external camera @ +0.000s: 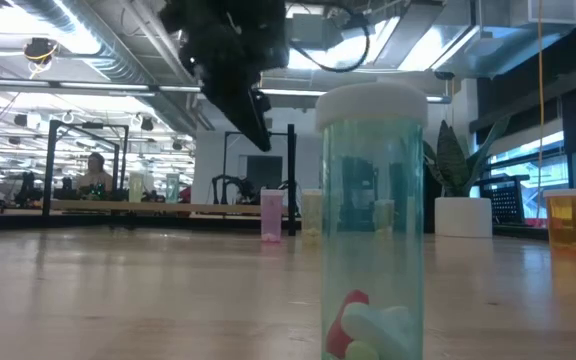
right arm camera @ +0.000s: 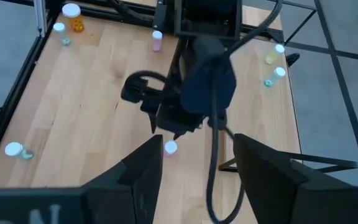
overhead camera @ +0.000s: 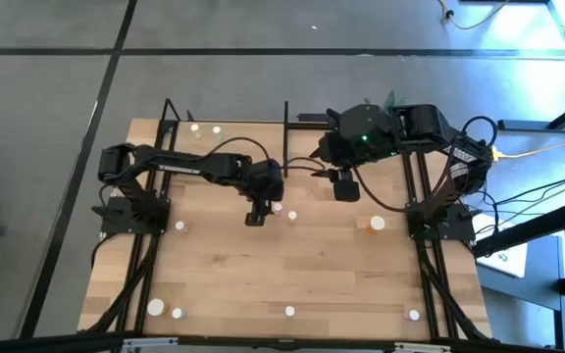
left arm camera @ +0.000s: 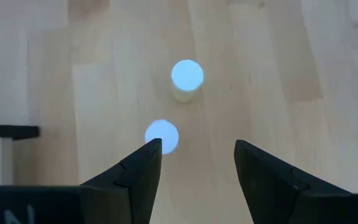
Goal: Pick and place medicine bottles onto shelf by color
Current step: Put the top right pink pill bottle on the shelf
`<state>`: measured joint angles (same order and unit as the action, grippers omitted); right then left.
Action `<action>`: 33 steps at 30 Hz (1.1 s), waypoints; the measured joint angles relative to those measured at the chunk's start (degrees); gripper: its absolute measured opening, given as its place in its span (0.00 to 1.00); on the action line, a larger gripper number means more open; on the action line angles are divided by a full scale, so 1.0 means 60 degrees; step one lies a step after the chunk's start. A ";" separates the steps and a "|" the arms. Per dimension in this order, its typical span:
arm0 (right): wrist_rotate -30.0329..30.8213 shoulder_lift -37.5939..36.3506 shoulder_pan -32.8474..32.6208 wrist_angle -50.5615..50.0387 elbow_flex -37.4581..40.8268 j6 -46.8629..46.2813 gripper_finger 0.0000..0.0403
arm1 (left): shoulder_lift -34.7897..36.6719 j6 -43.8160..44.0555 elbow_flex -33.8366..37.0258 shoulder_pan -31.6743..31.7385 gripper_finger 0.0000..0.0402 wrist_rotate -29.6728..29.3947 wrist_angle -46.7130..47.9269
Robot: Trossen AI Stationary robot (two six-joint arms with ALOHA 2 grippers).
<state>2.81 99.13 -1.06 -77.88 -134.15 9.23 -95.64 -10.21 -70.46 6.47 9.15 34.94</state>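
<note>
Small white-capped medicine bottles stand upright on their bases about the wooden table. A pink one (overhead camera: pixel 278 208) and a pale yellow-green one (overhead camera: pixel 292 216) are at mid-table. My left gripper (overhead camera: pixel 256 211) hangs open above them, pointing steeply down. In the left wrist view the nearer cap (left arm camera: pixel 161 135) shows just beside one fingertip and the other bottle (left arm camera: pixel 186 78) is beyond; nothing is between the fingers. My right gripper (overhead camera: pixel 344 186) is open and empty, held high right of centre. The shelf (overhead camera: pixel 233 132) at the far edge carries two bottles (overhead camera: pixel 195 127).
An orange bottle (overhead camera: pixel 376 223) stands right of centre, and another bottle (overhead camera: pixel 179 226) left. Several more line the near edge (overhead camera: pixel 289 311), one of them looming close in the low view (external camera: pixel 373 200). A white plant pot (external camera: pixel 463 215) is far right. Black frame rails run along both table sides.
</note>
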 joint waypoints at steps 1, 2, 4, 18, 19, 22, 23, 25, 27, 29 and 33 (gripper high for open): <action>0.0004 0.0000 0.0000 0.0001 0.0000 0.0000 0.49 | -0.0106 -0.0089 0.0000 -0.0008 0.48 -0.0009 -0.0111; 0.0004 0.0000 0.0000 0.0000 0.0000 -0.0009 0.49 | -0.0206 -0.0151 0.0000 -0.0008 0.48 -0.0072 -0.0209; 0.0004 0.0000 0.0000 -0.0003 0.0000 -0.0013 0.49 | -0.0307 -0.0263 0.0000 -0.0012 0.48 -0.0512 -0.0309; 0.0004 0.0000 0.0000 -0.0005 0.0000 -0.0018 0.49 | -0.0529 -0.0405 0.0000 0.0028 0.48 -0.0590 -0.0884; 0.0004 0.0000 0.0000 -0.0005 0.0000 -0.0018 0.49 | -0.0589 -0.0405 0.0000 0.0028 0.48 -0.0587 -0.0913; 0.0004 0.0000 0.0000 -0.0005 0.0000 -0.0019 0.49 | -0.0796 -0.0400 0.0000 0.0028 0.48 -0.0590 -0.0977; 0.0004 0.0000 0.0000 -0.0005 0.0004 -0.0020 0.49 | -0.0862 -0.0404 0.0000 0.0028 0.48 -0.0590 -0.0985; 0.0004 0.0000 0.0000 -0.0005 0.0004 -0.0022 0.49 | -0.0935 -0.0401 0.0000 0.0028 0.48 -0.0593 -0.1008; 0.0004 0.0000 0.0000 -0.0005 0.0004 -0.0022 0.49 | -0.1017 -0.0398 0.0000 0.0028 0.48 -0.0590 -0.1062; 0.0004 0.0000 0.0000 -0.0005 0.0004 -0.0021 0.49 | -0.1037 -0.0398 0.0004 0.0028 0.48 -0.0597 -0.0986; 0.0009 0.0000 0.0000 -0.0005 0.0007 -0.0018 0.49 | -0.1061 -0.0395 0.0004 0.0028 0.48 -0.0664 -0.1028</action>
<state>2.86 99.13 -1.06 -77.91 -134.10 9.12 -102.00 -12.58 -70.43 6.63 5.17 28.77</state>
